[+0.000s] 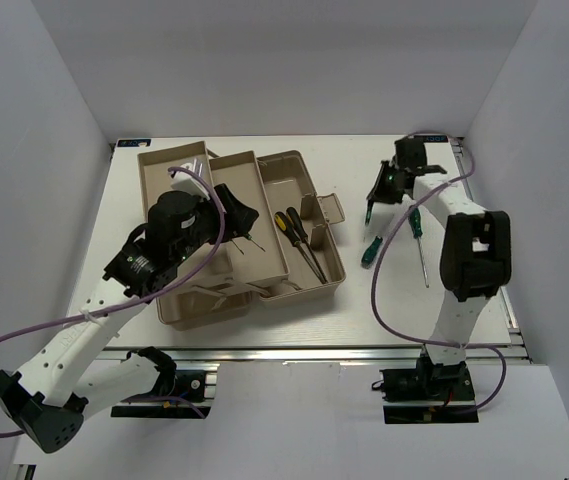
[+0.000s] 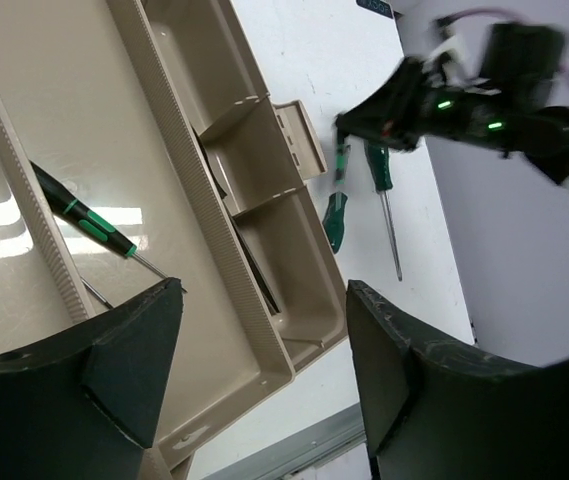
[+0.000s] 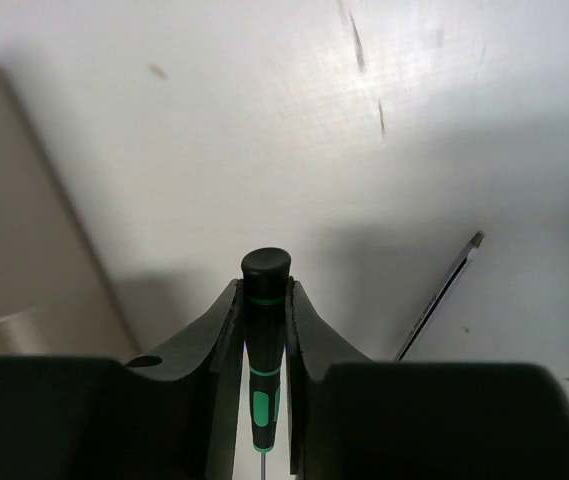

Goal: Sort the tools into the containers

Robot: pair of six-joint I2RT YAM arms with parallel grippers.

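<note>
My right gripper (image 3: 262,290) is shut on a slim black-and-green screwdriver (image 3: 261,345), its cap poking out past the fingertips, above the white table. In the top view that gripper (image 1: 376,203) hangs right of the beige toolbox (image 1: 330,283). Two more green-handled tools lie on the table, a long one (image 1: 419,235) and a short one (image 1: 371,250). Yellow-and-black screwdrivers (image 1: 292,227) lie in a toolbox compartment. My left gripper (image 2: 264,290) is open and holds nothing above a beige tray (image 2: 114,120), where a black-and-green screwdriver (image 2: 84,215) lies.
Another beige tray (image 1: 164,165) sits at the back left, part of the toolbox. The toolbox latch flap (image 1: 330,210) sticks out toward the right arm. A metal shaft (image 3: 439,300) lies on the table close to my right gripper. White walls enclose the table.
</note>
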